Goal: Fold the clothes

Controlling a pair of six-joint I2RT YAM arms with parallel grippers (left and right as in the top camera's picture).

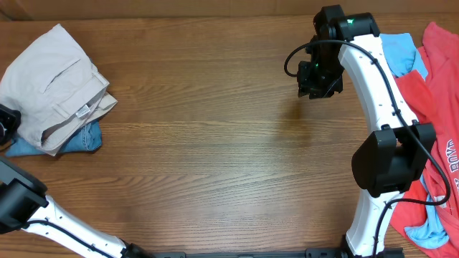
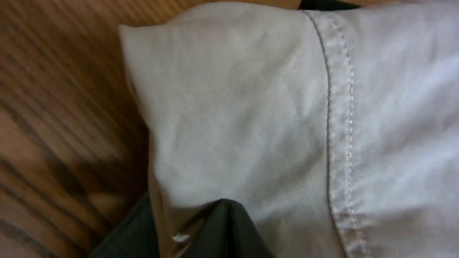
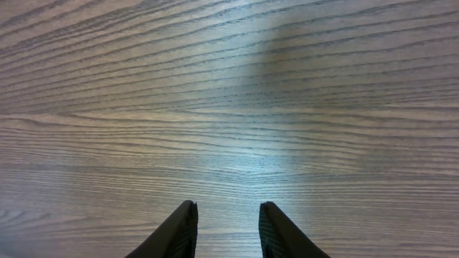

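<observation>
At the far left of the tabletop (image 1: 215, 158), the beige trousers (image 1: 54, 79) lie folded in a compact bundle on a blue garment (image 1: 87, 137). Their long axis runs diagonally, with the waistband and label facing right. The left end effector (image 2: 228, 215) is closed against their fabric. The right end effector (image 3: 228, 209) hovers narrowly parted, holding nothing.

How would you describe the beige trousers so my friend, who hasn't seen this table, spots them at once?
On the wooden table, look to the far left end, opposite the red and blue heap. A folded bundle, the trousers, lies there on a blue denim piece. It is the only pale beige thing, with a small white label near its edge.
</observation>
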